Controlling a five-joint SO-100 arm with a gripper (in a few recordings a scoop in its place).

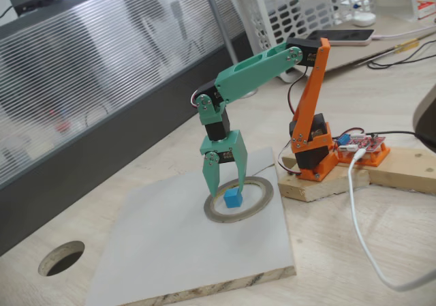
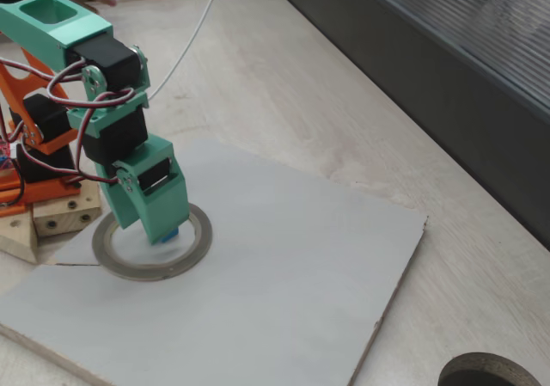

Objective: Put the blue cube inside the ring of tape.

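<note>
My end effector (image 1: 226, 183) hangs spread and released directly above the blue cube (image 1: 233, 197), which sits on the white board (image 1: 170, 251) inside the ring of tape (image 1: 262, 200), just below my fingertips. The cube looks placed, so the step in hand, I judge, is withdrawing: I should lift straight up, keeping both fingers wide so neither clips the cube or drags the ring.

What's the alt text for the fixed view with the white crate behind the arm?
A green and orange robot arm holds its open gripper pointing down over a blue cube that sits inside a ring of tape, fingers either side of the cube. The ring lies on a white board on a wooden table with a round hole at lower left.
</note>
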